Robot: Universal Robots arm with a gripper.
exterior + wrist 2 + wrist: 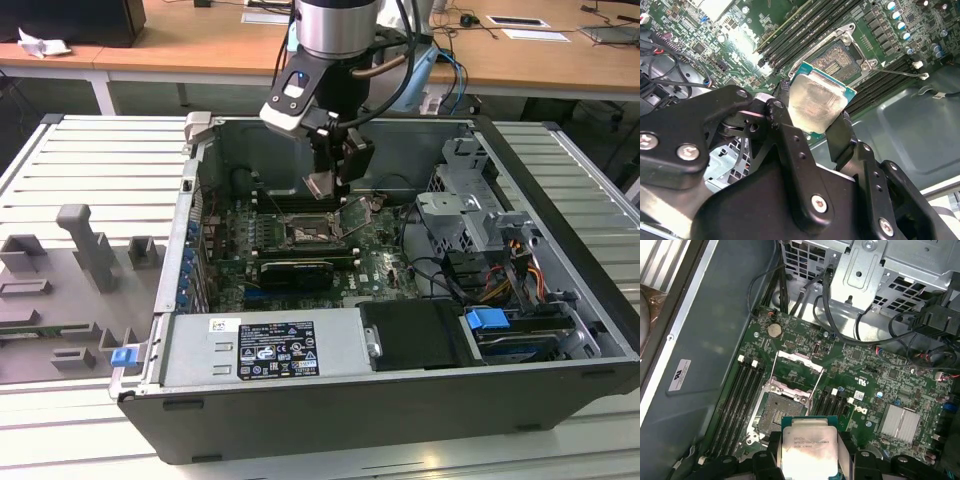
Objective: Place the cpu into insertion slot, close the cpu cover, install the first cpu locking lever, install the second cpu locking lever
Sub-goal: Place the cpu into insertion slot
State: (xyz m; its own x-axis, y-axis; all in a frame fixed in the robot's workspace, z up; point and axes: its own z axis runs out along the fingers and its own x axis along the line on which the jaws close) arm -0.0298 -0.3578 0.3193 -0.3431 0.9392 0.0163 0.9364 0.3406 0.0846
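1. On my exterior view, the slatted metal table (90,160) carries an open computer case (300,420) lying on its side, with the interior facing up.
2. The arm (335,30) reaches down into the case from above, over the middle of the board.
3. The green motherboard (380,260) lies flat on the case floor, with long memory slots (737,400) running beside the socket.
4. The gripper (812,112) is open to a wide gap, its black fingers (840,135) clamped on opposite edges of the cpu (816,102). I see the same hold in the first wrist view, where the gripper (808,460) carries the cpu (807,445) metal face up.
5. The cpu cover (800,361) stands raised on its hinge, swung away from the socket.
6. The insertion slot (775,410) lies bare, its dark contact field exposed inside the silvery rim.
7. The cpu hangs in the air above the board, near the slot but clear of it, its pale face smudged.
8. A thin locking lever (900,73) juts out beside the socket, unlatched.
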